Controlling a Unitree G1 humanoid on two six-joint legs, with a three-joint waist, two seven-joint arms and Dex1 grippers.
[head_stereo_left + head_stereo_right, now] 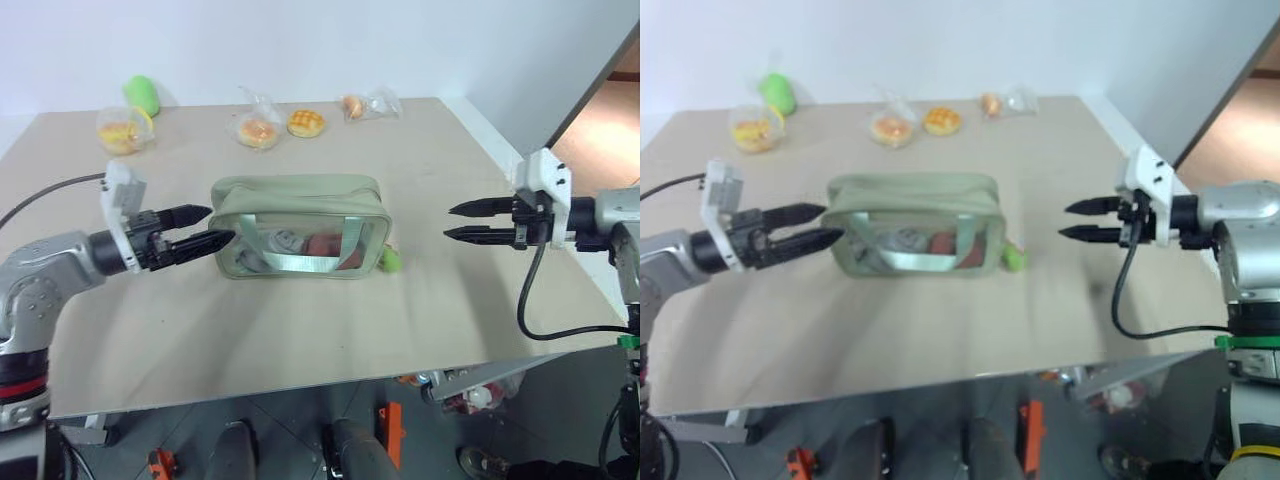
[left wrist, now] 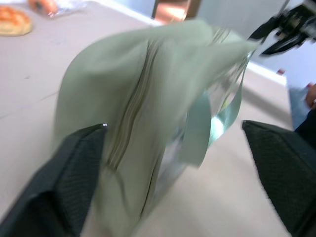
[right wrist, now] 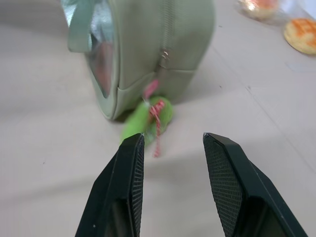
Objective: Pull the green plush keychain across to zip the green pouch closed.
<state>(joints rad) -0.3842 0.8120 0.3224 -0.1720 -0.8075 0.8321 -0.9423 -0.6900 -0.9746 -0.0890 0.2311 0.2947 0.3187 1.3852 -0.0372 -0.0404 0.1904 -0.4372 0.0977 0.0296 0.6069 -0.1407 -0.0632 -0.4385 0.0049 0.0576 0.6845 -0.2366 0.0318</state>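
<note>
The green pouch stands upright in the middle of the table, its mint straps and clear side facing me. The green plush keychain lies on the table at the pouch's right end, and a red-and-white cord ties it to the zipper pull. My left gripper is open at the pouch's left end, with one finger on each side of the fabric. My right gripper hovers open to the right of the keychain, apart from it, with nothing between its fingers.
Along the table's far edge lie several buns, some in clear bags and one loose, with a larger bright-green plush at the back left. The table's front edge is near me, and its right edge runs behind my right gripper.
</note>
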